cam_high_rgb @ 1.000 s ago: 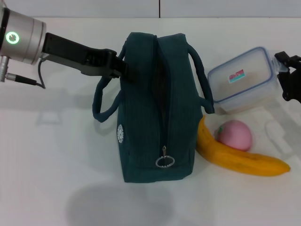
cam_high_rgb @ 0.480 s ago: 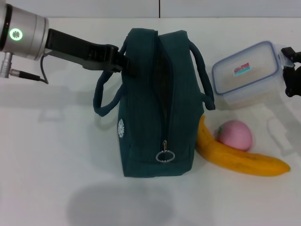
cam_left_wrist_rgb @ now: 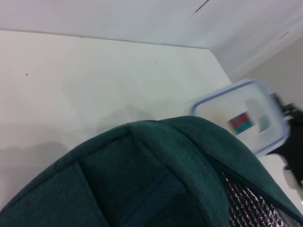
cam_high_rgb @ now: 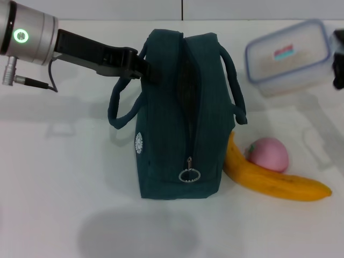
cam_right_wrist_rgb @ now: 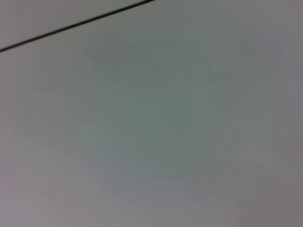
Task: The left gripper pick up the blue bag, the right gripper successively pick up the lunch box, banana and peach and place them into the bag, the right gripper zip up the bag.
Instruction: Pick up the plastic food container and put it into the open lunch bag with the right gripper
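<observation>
The blue bag stands on the white table, its zipper open and the silver ring pull at the near end. My left gripper is shut on the bag's far left top edge, by one handle. At the right edge of the head view, my right gripper holds the clear lunch box in the air, tilted, to the right of the bag. On the table to the right of the bag lies the banana, and the pink peach rests against it. The left wrist view shows the bag close up and the lunch box beyond it.
The white table stretches out left of and in front of the bag. A wall with a dark seam runs along the table's back. The right wrist view holds only a plain grey surface with one dark line.
The right gripper has lifted the lunch box off the table, up and slightly away from the bag. The bag has shifted a little with the left gripper.
</observation>
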Controlling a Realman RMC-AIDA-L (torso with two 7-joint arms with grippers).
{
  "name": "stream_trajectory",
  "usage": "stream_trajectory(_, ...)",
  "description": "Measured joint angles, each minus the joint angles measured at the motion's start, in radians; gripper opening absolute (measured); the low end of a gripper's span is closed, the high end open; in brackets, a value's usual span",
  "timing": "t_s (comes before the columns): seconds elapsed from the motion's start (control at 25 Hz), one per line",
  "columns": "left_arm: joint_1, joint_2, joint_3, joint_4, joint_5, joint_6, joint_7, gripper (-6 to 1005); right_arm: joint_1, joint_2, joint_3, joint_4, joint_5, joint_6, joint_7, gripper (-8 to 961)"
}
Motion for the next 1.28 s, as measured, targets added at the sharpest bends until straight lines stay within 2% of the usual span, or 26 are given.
stream_trajectory(0.4, -0.017, 0.004, -0.004, 0.000, 0.000, -0.010, 0.000, 50, 0.060, -0.004, 0.131, -0.022, 0.000, -0.239, 0.000, 92)
stream_trajectory(0.68, -0.042, -0.011, -0.002, -0.005, 0.000, -0.024, -0.002, 50, 0.184, 0.000, 0.128, -0.017, -0.017, -0.221, -0.013, 91)
stream_trajectory(0.84, -0.055, -0.018, 0.000, -0.006, 0.001, -0.028, -0.001, 50, 0.238, 0.000, 0.124, 0.010, -0.091, -0.176, -0.050, 91)
stream_trajectory(1.0, -0.054, -0.020, 0.001, -0.007, 0.002, -0.047, 0.000, 50, 0.239, 0.000, 0.124, 0.031, -0.122, -0.146, -0.076, 91)
stream_trajectory(1.28, -0.045, -0.014, -0.001, -0.007, 0.003, -0.050, 0.005, 50, 0.163, 0.000, 0.125, 0.062, -0.211, -0.095, -0.101, 91)
